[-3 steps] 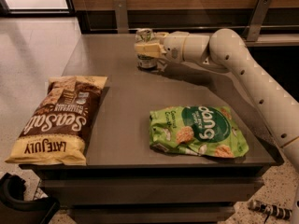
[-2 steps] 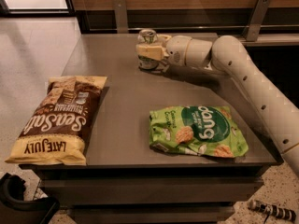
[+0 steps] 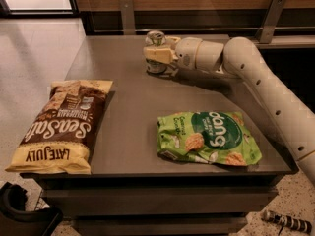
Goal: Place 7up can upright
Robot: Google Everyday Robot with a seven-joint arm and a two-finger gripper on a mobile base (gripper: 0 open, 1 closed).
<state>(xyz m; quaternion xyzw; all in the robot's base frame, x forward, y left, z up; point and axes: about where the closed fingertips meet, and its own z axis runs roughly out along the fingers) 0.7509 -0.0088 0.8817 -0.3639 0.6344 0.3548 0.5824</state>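
Note:
The 7up can (image 3: 155,39) stands upright near the back edge of the grey table (image 3: 133,107), silver top up, green markings on its side. My gripper (image 3: 158,56) reaches in from the right on a white arm and its cream fingers (image 3: 156,54) are opening at the can's body. The can's lower half is partly hidden by the fingers; its base looks to be at the table surface.
A brown Late July snack bag (image 3: 63,127) lies at the front left. A green Dang snack bag (image 3: 209,138) lies at the front right. A wooden wall with metal brackets (image 3: 127,14) runs behind the table. Tiled floor is to the left.
The gripper and can have shifted slightly and the can now stands straighter; the bags have not moved.

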